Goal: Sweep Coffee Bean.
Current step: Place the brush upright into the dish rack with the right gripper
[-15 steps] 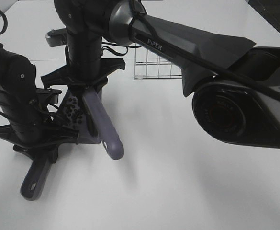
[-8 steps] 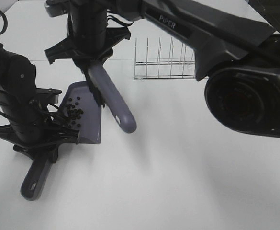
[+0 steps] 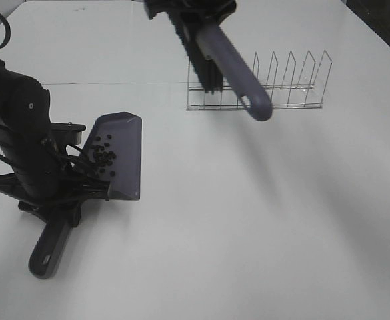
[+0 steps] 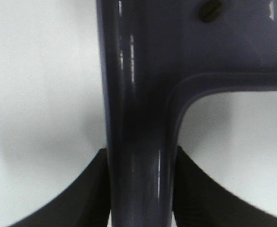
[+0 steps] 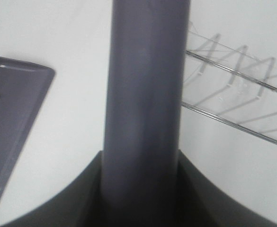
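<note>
Clamping the dustpan [image 3: 129,133] handle tightly in the left gripper [image 4: 140,189]; clamping the brush [image 3: 235,67], high beside the wire rack [image 3: 295,105], in the right gripper [image 5: 140,189]. Carrying the coffee beans [image 3: 102,155] loose inside the pan. Probably handling light, hard, rolling beans: gripping only the handle, level.

White table [image 3: 261,253], wire rack [image 3: 289,85] at back, soft shadows

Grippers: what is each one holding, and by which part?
Left gripper is shut on the dustpan, by its handle near the pan. Right gripper is shut on the brush, by its handle.
</note>
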Action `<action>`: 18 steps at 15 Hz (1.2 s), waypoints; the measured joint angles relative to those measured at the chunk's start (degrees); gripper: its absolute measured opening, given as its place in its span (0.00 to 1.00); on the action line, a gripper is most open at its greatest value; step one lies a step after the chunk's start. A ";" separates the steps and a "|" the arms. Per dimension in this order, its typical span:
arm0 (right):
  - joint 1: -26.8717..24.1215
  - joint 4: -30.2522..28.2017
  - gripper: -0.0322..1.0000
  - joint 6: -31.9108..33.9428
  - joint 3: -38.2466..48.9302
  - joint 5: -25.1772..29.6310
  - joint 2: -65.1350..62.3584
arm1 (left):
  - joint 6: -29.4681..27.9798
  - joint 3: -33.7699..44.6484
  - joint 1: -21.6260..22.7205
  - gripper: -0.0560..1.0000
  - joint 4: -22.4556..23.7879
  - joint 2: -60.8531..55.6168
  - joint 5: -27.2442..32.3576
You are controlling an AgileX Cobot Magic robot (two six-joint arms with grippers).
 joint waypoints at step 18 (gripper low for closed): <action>-21.31 9.05 0.33 -0.57 32.26 -0.06 -8.31 | 0.11 0.00 0.00 0.38 0.00 0.00 0.00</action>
